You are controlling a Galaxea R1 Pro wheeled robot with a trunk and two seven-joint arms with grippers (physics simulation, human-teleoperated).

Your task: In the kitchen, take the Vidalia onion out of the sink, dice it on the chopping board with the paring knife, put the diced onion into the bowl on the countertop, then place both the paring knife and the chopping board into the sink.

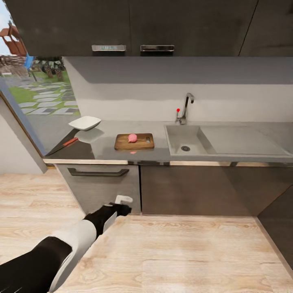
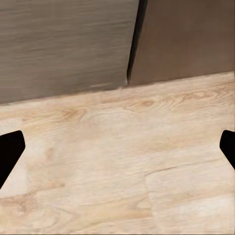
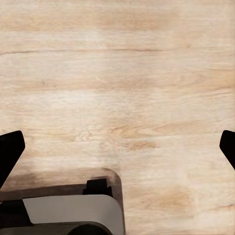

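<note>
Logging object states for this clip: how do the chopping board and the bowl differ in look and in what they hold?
The board is flat, rectangular brown wood with a handle slot; the bowl is a white, squarish dish with raised sides. The board carries the pink onion; the bowl looks empty. The board lies next to the sink; the bowl sits farther left, nearer the knife. Both rest on the grey countertop.
</note>
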